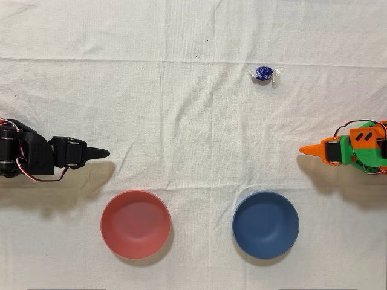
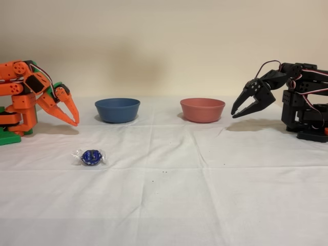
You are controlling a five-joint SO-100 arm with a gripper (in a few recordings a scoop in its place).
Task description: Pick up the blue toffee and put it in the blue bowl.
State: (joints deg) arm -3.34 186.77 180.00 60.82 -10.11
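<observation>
— White cloth, creased, covers the whole tabletop (image 2: pixel 215 195); a plain beige wall stands behind it.

— And the orange arm's jaws (image 2: pixel 76 123)?

— Tips together and holding nothing, pointing down at the fixed view's left edge.

— Where's the small round toffee in shiny dark-blue foil (image 2: pixel 91 157)?

— On the cloth, nearer the camera than the jaws and slightly right of them, apart.

— The round matte dark-blue bowl (image 2: pixel 117 109)?

— Right of the jaws, nothing visible inside. A pink-red bowl (image 2: pixel 202 109) stands farther right, near the idle black arm (image 2: pixel 287 97).
</observation>
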